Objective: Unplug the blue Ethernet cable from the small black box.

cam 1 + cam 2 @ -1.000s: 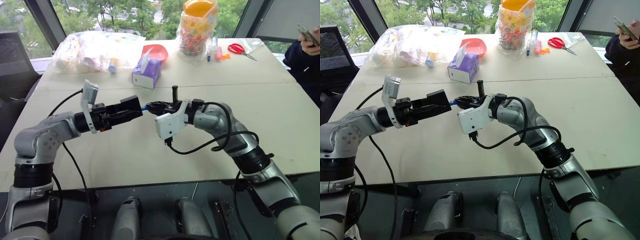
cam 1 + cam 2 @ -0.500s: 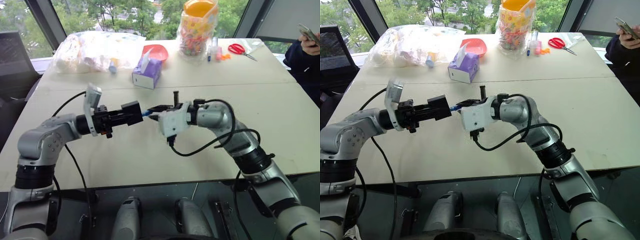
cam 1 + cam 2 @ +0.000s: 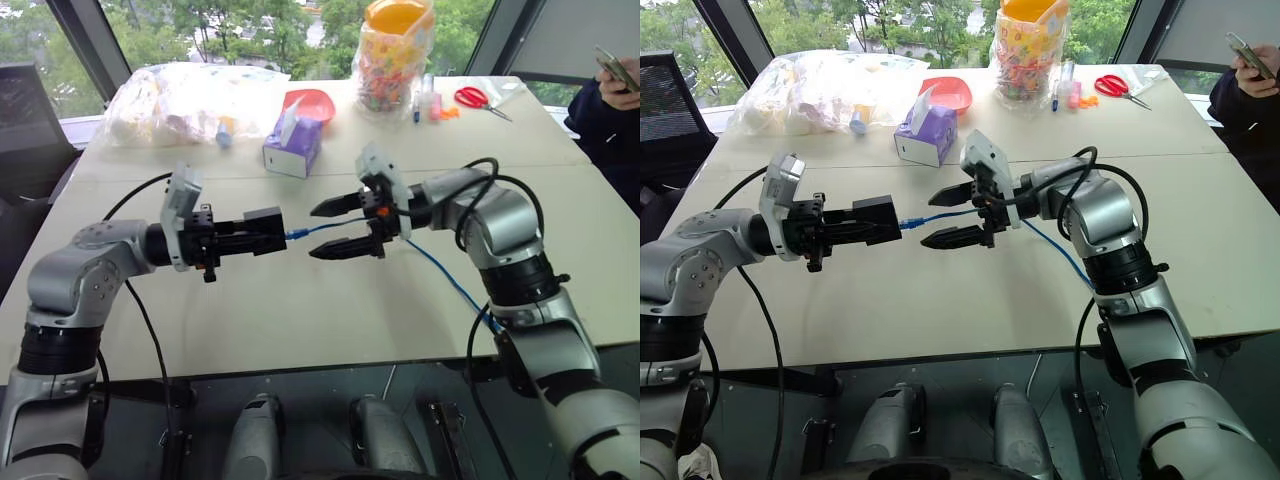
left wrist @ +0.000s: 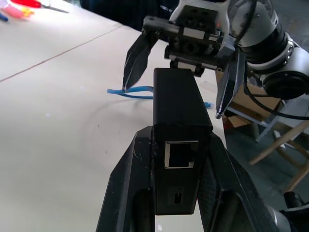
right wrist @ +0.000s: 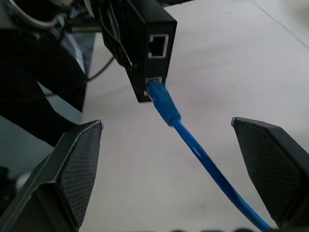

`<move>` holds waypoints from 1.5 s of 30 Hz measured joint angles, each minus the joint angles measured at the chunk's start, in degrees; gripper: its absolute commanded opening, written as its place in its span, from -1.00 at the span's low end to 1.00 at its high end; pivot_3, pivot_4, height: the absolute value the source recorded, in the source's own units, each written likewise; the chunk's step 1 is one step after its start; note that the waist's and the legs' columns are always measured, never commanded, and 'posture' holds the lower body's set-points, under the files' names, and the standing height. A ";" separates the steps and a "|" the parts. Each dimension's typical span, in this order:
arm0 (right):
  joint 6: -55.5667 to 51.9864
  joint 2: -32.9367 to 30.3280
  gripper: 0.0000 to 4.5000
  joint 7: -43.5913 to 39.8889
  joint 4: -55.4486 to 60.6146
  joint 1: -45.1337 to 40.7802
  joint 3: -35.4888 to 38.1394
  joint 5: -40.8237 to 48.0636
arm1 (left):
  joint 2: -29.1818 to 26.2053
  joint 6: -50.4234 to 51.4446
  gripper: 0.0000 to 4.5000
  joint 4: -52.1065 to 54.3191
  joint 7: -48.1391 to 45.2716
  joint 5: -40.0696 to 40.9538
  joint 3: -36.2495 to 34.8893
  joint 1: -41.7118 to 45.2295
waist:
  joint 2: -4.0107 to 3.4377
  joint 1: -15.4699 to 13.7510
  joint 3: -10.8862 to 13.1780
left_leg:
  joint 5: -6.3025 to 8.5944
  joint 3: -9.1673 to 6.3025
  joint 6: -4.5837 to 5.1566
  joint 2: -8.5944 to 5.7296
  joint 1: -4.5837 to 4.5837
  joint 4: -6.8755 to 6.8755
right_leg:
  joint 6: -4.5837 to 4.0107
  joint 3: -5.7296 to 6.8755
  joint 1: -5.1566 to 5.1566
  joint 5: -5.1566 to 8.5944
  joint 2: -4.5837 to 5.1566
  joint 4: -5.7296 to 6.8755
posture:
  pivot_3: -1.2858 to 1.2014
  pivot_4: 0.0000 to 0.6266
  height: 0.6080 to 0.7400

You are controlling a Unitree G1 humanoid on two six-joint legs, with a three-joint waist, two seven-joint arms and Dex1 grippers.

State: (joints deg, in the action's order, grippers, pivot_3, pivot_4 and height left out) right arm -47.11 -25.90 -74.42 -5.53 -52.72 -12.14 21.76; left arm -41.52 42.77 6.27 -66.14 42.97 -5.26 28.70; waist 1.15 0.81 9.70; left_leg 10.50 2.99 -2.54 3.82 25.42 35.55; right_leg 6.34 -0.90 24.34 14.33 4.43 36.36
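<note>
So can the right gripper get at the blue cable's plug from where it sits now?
Probably yes. The right gripper is open, its fingers either side of the blue Ethernet cable, with nothing between it and the plug, still seated in the small black box held by the left gripper.

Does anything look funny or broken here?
Nothing looks broken. The blue cable is plugged into the black box held up by the left gripper, while the right gripper gapes open around it.
</note>
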 measured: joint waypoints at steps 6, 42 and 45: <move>-3.90 1.44 0.74 1.53 -1.49 -1.05 -0.84 1.57 | 0.50 0.02 -0.77 -0.04 0.06 -0.02 0.07 0.26 | 0.00 -0.12 0.00 | 0.02 0.01 0.03 -0.01 0.05 0.02 | 0.02 0.00 0.01 -0.01 0.00 -0.01 | 0.03 -0.52 0.92; -5.72 1.76 -0.42 3.26 -1.49 -3.46 -3.22 3.92 | 1.25 0.64 -0.77 0.10 0.78 -0.02 0.14 0.35 | 0.00 -0.05 0.00 | 0.02 0.00 0.03 -0.01 0.06 0.04 | 0.02 0.00 0.02 0.00 0.00 -0.01 | 0.03 -0.52 0.92; -5.34 1.76 -0.42 3.23 -1.49 -3.46 -3.30 3.73 | 1.27 0.63 -0.77 0.10 0.93 -0.06 0.14 0.35 | 0.00 -0.04 0.00 | 0.02 0.01 0.03 -0.01 0.06 0.03 | 0.01 0.00 0.02 0.00 0.00 -0.01 | 0.03 -0.52 0.92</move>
State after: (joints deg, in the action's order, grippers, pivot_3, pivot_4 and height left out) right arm -52.45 -24.14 -71.19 -7.02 -56.18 -15.45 25.49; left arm -40.25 43.40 6.37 -65.20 42.91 -5.12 29.05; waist 1.16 0.77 9.70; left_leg 10.53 3.00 -2.51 3.82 25.48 35.58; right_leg 6.36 -0.90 24.35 14.33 4.43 36.36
